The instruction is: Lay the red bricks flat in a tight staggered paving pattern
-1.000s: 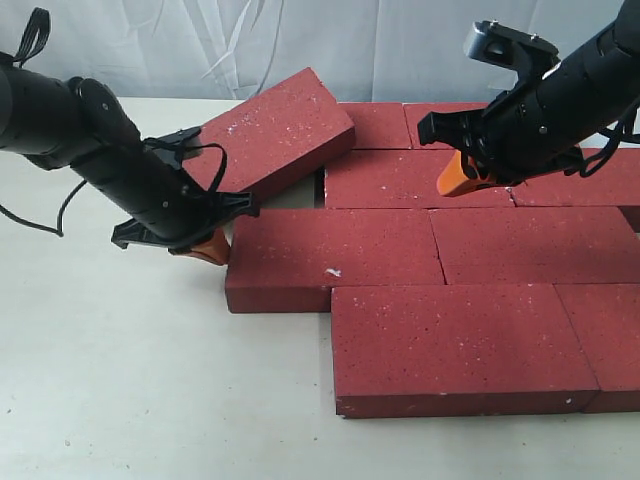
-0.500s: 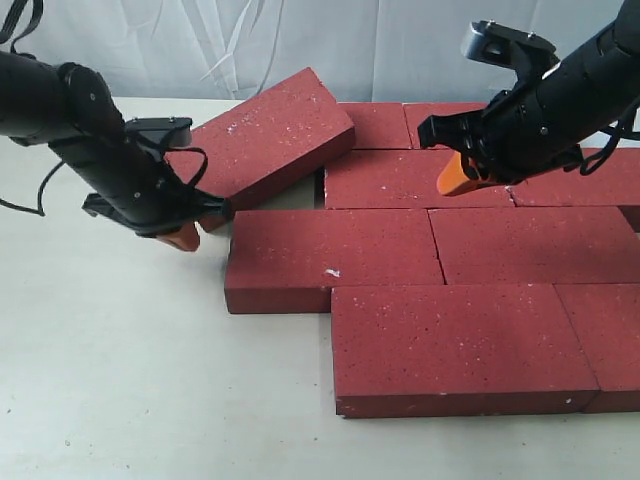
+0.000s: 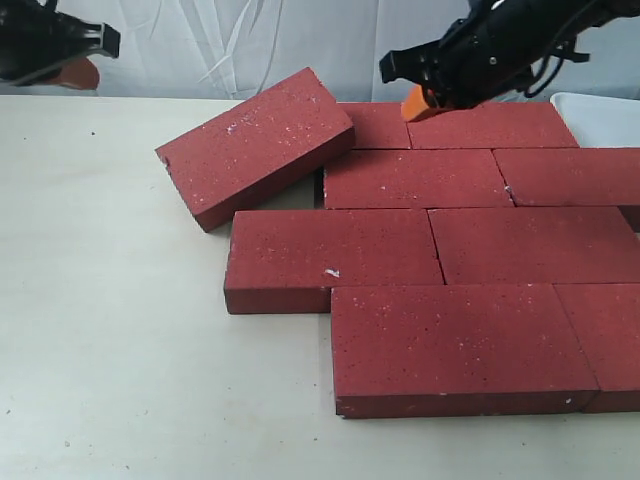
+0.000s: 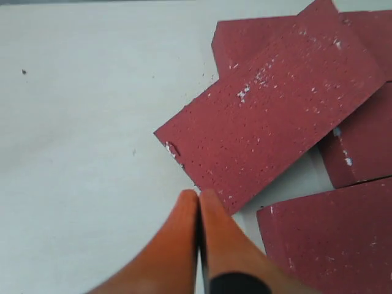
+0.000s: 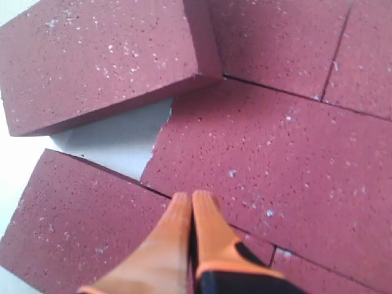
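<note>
- The skewed brick point(image 3: 255, 145) lies toward the back-left of the table point(image 3: 100, 330), its long axis diagonal to the laid bricks point(image 3: 430, 245), its far end seemingly propped on them.
- The left gripper point(image 3: 78, 72), jaws pressed together and empty, hangs well apart at the back-left corner.
- The right gripper point(image 3: 420, 102), likewise closed on nothing, looks nearer, beside that propped end.

Pale cream tabletop point(image 3: 120, 350), creased white cloth backdrop point(image 3: 250, 40) behind it, soft even light

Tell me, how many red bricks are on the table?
9 red bricks in view: one askew brick back left; the rest in rows of two: back row, second row, third row, front row. More may lie past the right edge.
</note>
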Controlling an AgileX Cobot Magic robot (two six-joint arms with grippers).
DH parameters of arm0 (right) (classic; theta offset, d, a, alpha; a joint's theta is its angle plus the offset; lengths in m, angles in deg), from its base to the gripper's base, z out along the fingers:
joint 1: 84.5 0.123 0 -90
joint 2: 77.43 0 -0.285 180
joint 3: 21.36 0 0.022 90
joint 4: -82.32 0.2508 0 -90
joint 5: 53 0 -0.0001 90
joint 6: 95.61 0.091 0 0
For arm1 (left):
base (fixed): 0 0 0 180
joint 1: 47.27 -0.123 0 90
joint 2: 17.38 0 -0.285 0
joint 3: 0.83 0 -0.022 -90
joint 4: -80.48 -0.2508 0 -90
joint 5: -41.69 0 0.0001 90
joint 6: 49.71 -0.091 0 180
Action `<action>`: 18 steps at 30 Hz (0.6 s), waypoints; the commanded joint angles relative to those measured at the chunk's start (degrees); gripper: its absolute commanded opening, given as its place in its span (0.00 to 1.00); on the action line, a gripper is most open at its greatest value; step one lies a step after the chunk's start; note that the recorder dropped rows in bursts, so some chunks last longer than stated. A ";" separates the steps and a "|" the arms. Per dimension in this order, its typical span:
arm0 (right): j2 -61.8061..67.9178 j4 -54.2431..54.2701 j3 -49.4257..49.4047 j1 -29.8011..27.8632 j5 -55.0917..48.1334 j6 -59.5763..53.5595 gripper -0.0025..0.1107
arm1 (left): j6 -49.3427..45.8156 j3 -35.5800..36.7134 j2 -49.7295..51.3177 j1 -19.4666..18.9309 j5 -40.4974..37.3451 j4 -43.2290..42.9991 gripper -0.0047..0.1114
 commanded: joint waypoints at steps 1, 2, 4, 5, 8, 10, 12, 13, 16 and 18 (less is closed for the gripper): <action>4.61 -6.17 5.66 4.06 0.25 0.62 0.01 | 0.27 -0.29 -3.88 -0.24 0.00 0.02 0.04; 5.78 -8.45 7.05 4.78 0.69 2.26 0.01 | 0.27 -0.29 -4.76 -0.24 0.00 -0.42 0.04; 7.71 -13.16 9.44 5.63 1.64 6.76 0.01 | 0.27 -0.29 -5.86 -0.24 -0.10 -1.10 0.04; 8.76 -14.95 10.68 5.85 2.34 8.75 0.01 | 0.27 -0.29 -6.41 -0.24 -0.23 -1.23 0.04; 11.61 -16.07 13.46 6.30 4.36 11.98 0.01 | 0.27 -0.29 -7.82 -0.24 -0.37 -1.36 0.04; 13.32 -15.91 14.99 6.41 5.90 11.98 0.01 | 0.38 -0.29 -8.46 -0.24 -0.37 -1.36 0.04; 14.85 -15.91 16.17 6.41 7.90 11.98 0.01 | 0.38 -0.29 -8.82 -0.24 -0.37 -1.52 0.04; 15.61 -15.91 16.54 6.41 9.11 11.98 0.01 | 0.38 -0.29 -8.82 -0.24 -0.37 -1.62 0.04; 17.32 -16.01 16.99 6.41 13.15 11.98 0.01 | 0.38 -0.29 -8.82 -0.24 -0.37 -1.74 0.04; 18.40 -16.01 16.99 6.41 15.46 11.98 0.01 | 0.38 -0.29 -8.82 -0.24 -0.37 -1.74 0.04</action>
